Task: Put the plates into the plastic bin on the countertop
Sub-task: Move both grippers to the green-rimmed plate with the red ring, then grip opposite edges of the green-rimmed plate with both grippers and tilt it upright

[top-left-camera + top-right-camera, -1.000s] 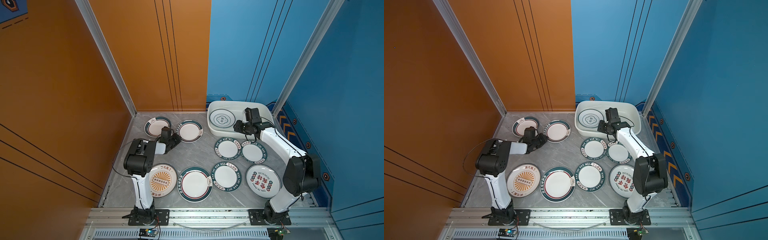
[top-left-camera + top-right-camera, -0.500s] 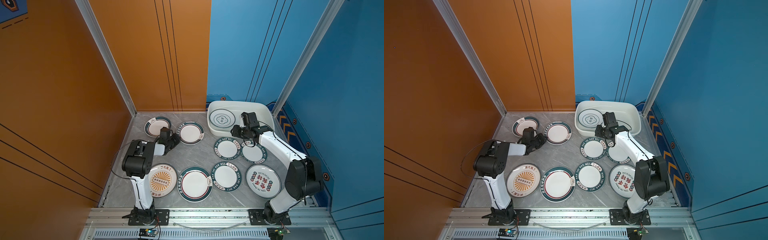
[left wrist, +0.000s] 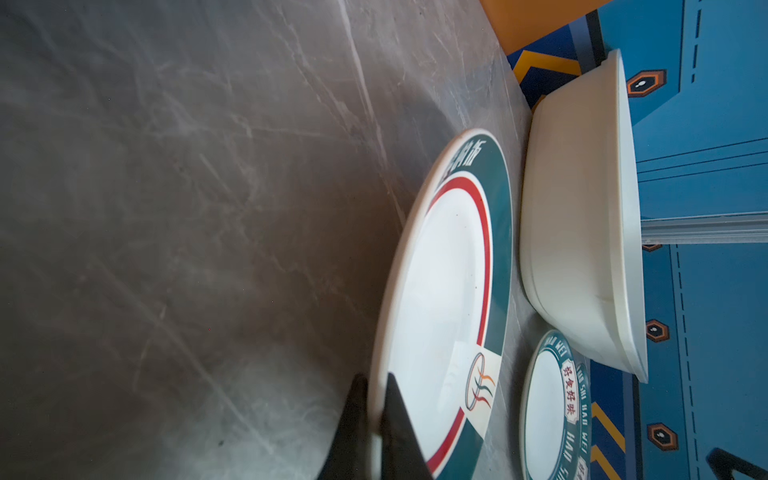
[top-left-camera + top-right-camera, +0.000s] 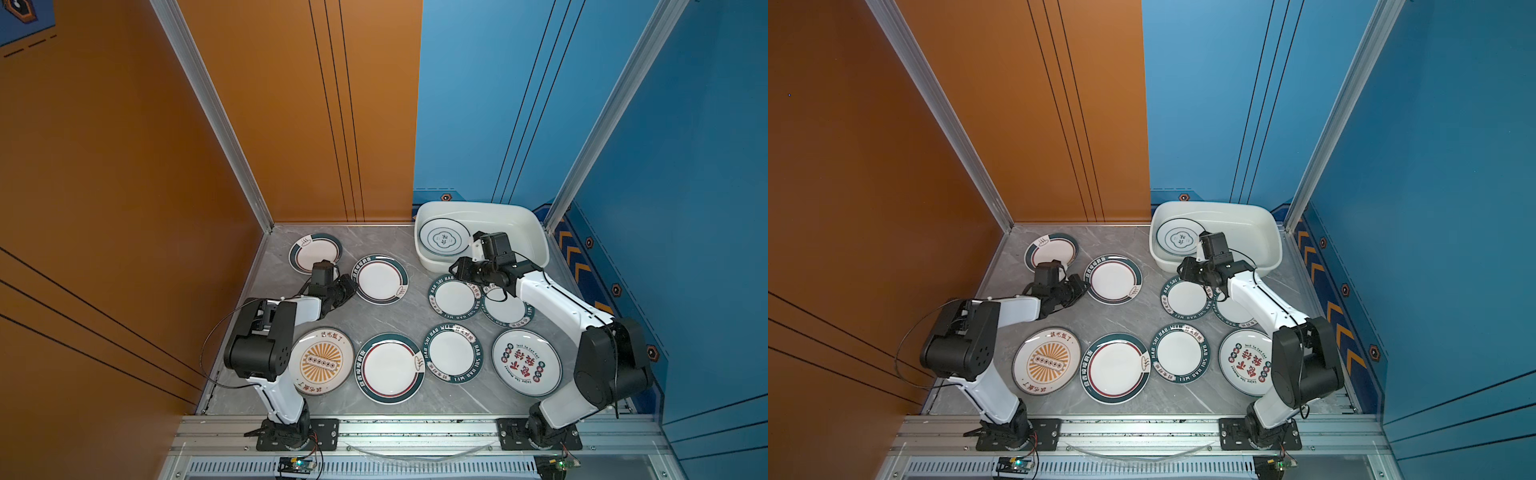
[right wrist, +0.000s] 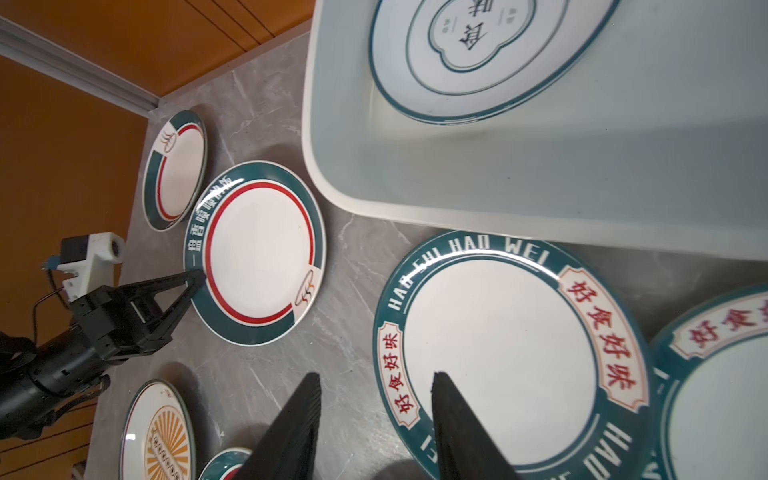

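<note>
Several plates lie on the grey countertop (image 4: 382, 320). My left gripper (image 3: 376, 380) is shut on the near rim of a plate (image 4: 380, 279) with a green band and a red ring; its fingers (image 4: 351, 286) pinch the edge, one above and one below. My right gripper (image 5: 376, 376) hangs open over the rim of a "HAO WEI" plate (image 5: 498, 345), one finger above its white middle, the other above the stone. The plastic bin (image 4: 482, 206) stands at the back right. One plate with thin blue rings (image 4: 444, 237) lies inside it.
More plates: a green-rimmed one (image 4: 315, 251) at the back left, an orange sunburst one (image 4: 326, 361), a red-ringed one (image 4: 390, 368), a lettered one (image 4: 453, 353), one with red characters (image 4: 525, 361) along the front, and one (image 4: 509, 309) under my right arm. An aluminium rail (image 4: 415, 428) borders the front.
My left gripper has closed on the ringed plate's rim. My right gripper has drawn back from the bin's front wall and come down over the lettered plate, still open.
</note>
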`<state>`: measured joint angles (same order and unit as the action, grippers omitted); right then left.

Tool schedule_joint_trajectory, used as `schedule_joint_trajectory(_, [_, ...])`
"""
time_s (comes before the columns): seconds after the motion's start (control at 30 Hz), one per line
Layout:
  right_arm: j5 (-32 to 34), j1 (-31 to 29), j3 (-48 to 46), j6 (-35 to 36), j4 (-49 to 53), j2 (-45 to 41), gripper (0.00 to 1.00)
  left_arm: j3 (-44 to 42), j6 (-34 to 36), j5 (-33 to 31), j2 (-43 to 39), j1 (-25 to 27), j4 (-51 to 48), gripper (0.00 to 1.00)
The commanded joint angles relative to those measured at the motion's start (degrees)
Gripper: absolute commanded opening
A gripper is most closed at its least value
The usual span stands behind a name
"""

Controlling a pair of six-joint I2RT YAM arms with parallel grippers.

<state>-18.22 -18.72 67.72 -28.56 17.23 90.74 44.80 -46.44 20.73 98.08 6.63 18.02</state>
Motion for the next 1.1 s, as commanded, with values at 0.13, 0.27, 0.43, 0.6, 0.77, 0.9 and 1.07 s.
schedule_joint_trajectory(0.13, [-9.7, -2.0, -2.0, -3.3, -8.8, 2.8, 0.50, -3.4, 0.9, 9.5, -11.2, -2.0, -3.4, 0.00])
schedule_joint_trajectory(0.27, [-12.4, -3.4, -1.9, -4.3, -11.6, 5.7, 0.54, -4.2, 0.7, 13.5, -17.4, -2.9, -5.9, 0.00])
schedule_joint_trajectory(0.43, [-15.6, -5.1, -1.5, -6.3, -15.7, 8.2, 0.57, -4.8, 0.7, 15.6, -23.5, -2.9, -9.0, 0.00])
schedule_joint_trajectory(0.6, [-17.7, -6.8, -1.3, -8.1, -19.5, 9.6, 0.58, -5.2, 0.7, 16.0, -24.9, -2.7, -10.0, 0.00])
schedule_joint_trajectory(0.77, [-19.7, -7.5, -2.0, -10.5, -23.3, 10.2, 0.59, -5.3, 0.8, 16.0, -24.4, -2.5, -9.9, 0.00])
schedule_joint_trajectory(0.9, [-18.8, -7.5, -2.4, -10.9, -23.4, 9.7, 0.59, -5.3, 1.1, 15.8, -24.3, -2.4, -10.0, 0.00])
schedule_joint_trajectory(1.07, [-16.3, -6.6, -4.5, -12.7, -25.3, 7.8, 0.59, -5.6, 1.3, 15.7, -24.4, -2.4, -10.2, 0.00])
